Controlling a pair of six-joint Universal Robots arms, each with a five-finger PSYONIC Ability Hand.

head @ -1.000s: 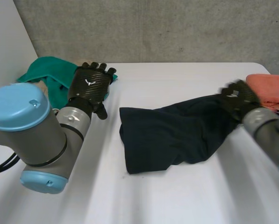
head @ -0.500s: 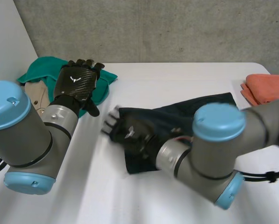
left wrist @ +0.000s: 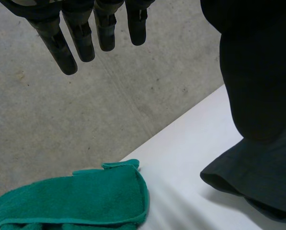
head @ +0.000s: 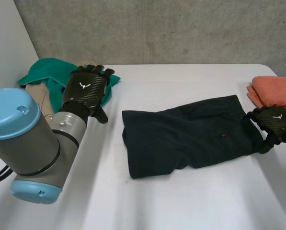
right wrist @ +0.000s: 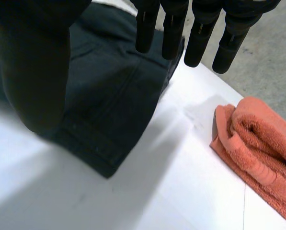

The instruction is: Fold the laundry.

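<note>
The dark navy cloth garment point(head: 186, 136), shorts by the look of its waistband, lies rumpled and loosely doubled in the middle of the white desk point(head: 181, 81). Its long axis runs across the desk from the left arm's side to the right arm's side. The right end sits a little farther from the robot.

The right hand point(head: 275, 120) is at that right end. Its fingers point(right wrist: 174, 28) are straight and spread over the garment's edge, with the thumb out to one side. It is open and grips nothing, and I cannot tell whether it touches the cloth. Near it, on the side away from the thumb and apart from the garment, sits a folded coral-orange terry towel point(head: 277, 88).

The left hand point(head: 87, 88) hangs raised, well apart from the garment's left end, with bare desk between them. Its fingers point(left wrist: 80, 33) are also straight and hold nothing. Beyond its fingertips lies a crumpled teal-green terry towel point(head: 49, 72), with a beige cloth point(head: 35, 96) beside it.

The right hand is much the nearer, and the garment stretches away from it toward the left hand. A lengthwise fold would probably start with the right hand pinching this end, while the left hand crosses the gap to pin or lift the far end.
</note>
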